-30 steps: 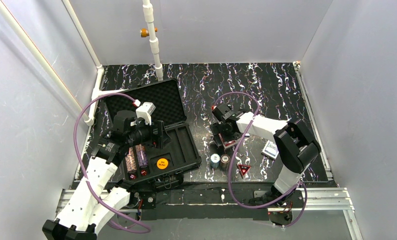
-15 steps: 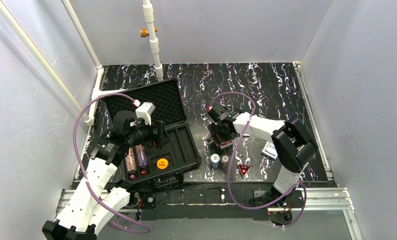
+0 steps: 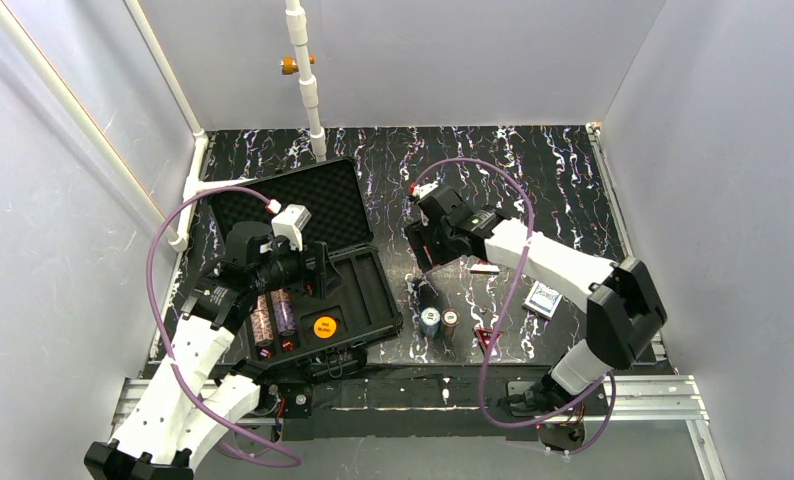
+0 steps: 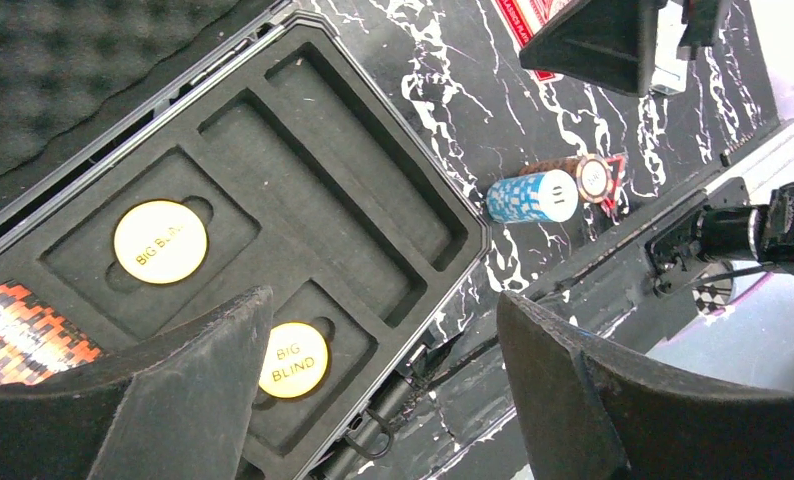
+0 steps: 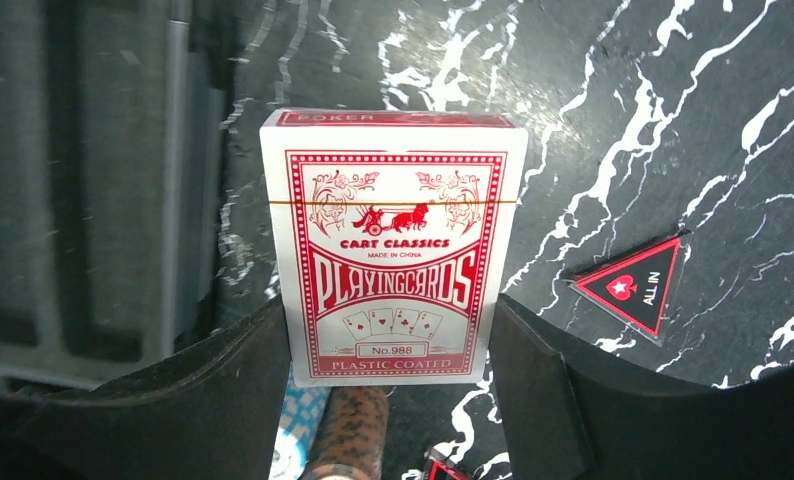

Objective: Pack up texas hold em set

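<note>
The black case (image 3: 368, 300) lies open at the left, foam lid (image 3: 303, 200) laid back. Its slotted tray (image 4: 303, 170) holds two chip stacks (image 3: 273, 316) and two orange discs (image 4: 160, 241) marked BIG BLIND. My left gripper (image 3: 313, 272) hovers open over the tray with nothing between its fingers (image 4: 203, 370). My right gripper (image 3: 425, 250) is shut on the red card deck (image 5: 393, 250), held off the table just right of the case. Under it lie a blue chip stack (image 3: 430, 320), a brown chip stack (image 3: 450, 320) and the red triangle (image 3: 488, 338).
A blue card deck (image 3: 543, 298) lies on the marbled mat to the right of the chips. A white pipe (image 3: 308, 90) stands at the back behind the lid. Grey walls enclose the table on three sides. The case's right edge (image 5: 183, 180) is close beside the held deck.
My right gripper closed on the red deck and lifted it off the mat, moving up and left toward the case. The left arm has stayed put.
</note>
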Tool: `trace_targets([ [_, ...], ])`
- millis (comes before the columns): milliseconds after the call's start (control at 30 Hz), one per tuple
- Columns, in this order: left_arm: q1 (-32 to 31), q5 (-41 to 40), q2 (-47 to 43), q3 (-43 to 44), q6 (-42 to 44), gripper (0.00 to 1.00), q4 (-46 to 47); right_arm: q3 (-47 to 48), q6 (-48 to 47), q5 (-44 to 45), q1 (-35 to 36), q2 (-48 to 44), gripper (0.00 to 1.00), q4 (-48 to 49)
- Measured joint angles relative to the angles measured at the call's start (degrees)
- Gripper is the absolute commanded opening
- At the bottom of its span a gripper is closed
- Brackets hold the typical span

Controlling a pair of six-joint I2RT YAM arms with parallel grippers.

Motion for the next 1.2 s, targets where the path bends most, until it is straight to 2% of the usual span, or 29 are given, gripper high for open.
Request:
trace_targets([
  [167, 0.0, 2.0, 0.0, 0.0, -0.4, 0.82, 0.0, -0.3, -0.6, -2.5, 2.1, -5.5, 0.63, 1.2],
  [467, 0.0, 6.5, 0.3, 0.3, -4.0, 0.81, 0.8, -3.6, -2.1, -4.2, 10.0, -13.4, 0.63, 2.6],
  [767, 0.0, 11.1, 2.8, 8.8, -7.8, 0.8, -1.6, -5.3, -3.7, -6.1, 12.3, -18.9, 0.62, 4.6],
  [967, 0.0, 13.9, 6.7, 12.7, -9.6, 0.75, -3.1, -5.3, -5.5, -7.7, 15.3, -18.9, 0.6, 5.2],
  [1200, 0.0, 16.1, 13.1, 13.3, -11.0, 0.68, -4.5, -5.9, -7.3, -7.8, 19.1, -20.4, 0.59, 6.6],
])
